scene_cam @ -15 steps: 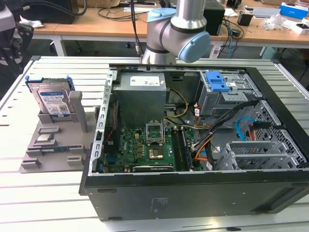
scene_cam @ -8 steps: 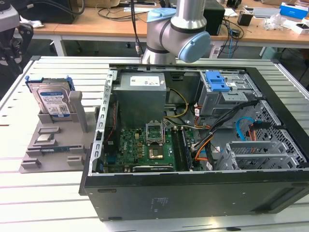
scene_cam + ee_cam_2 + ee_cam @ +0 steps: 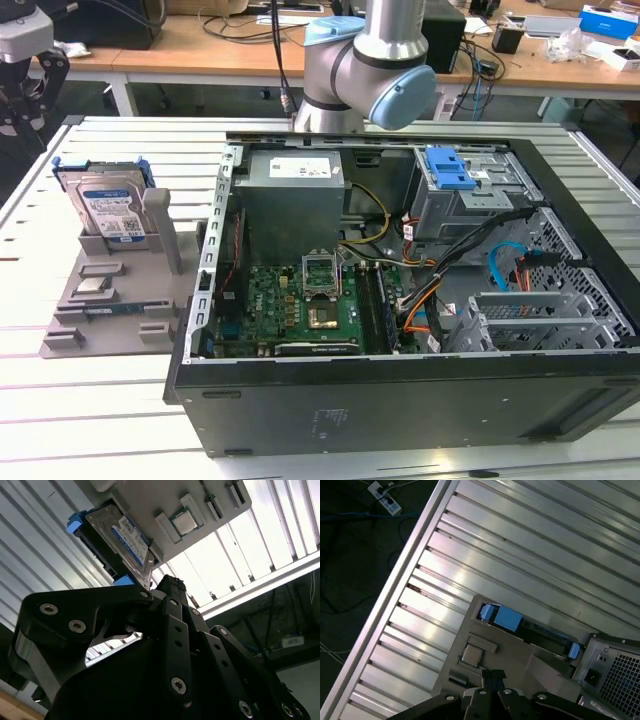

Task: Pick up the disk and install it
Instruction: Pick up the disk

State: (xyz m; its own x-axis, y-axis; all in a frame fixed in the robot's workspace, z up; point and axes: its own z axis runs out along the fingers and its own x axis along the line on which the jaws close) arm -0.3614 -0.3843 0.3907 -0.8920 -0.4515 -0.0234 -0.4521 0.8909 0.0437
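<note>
1. Disk [image 3: 108, 208] stands on edge in a slot of the grey tray [image 3: 65, 305]. Its label faces the exterior view's camera and a blue carrier frames its rim.
2. Tray lies flat on the slatted table [image 3: 100, 420], just beside the open case [image 3: 400, 375], on the exterior view's left of it.
3. Your gripper [image 3: 492, 674] hangs high beside the tray. Its fingers are drawn together, tips all but meeting, with nothing between them.
4. In the first wrist view you look down on the disk's top edge, with blue carrier corners at both ends. The gripper's tips appear over the tray's flat part, apart from the disk.
5. In the second wrist view you see the disk's label side. The tips line up near its lower corner, but you cannot tell the gap in depth from that angle.
6. Chip [image 3: 92, 286] sits in a recess of the tray, near the foot of the disk.
7. Case lies on its side with the cover off. The grey power supply [image 3: 295, 185] is at the far end, and the green board [image 3: 300, 300] is below it.
8. Blue latch plate [image 3: 448, 168] sits on the drive cage toward the exterior view's right. Loose cables run between the cage and the board.
9. Arm [image 3: 370, 60] rises behind the case at the table's far edge.
</note>
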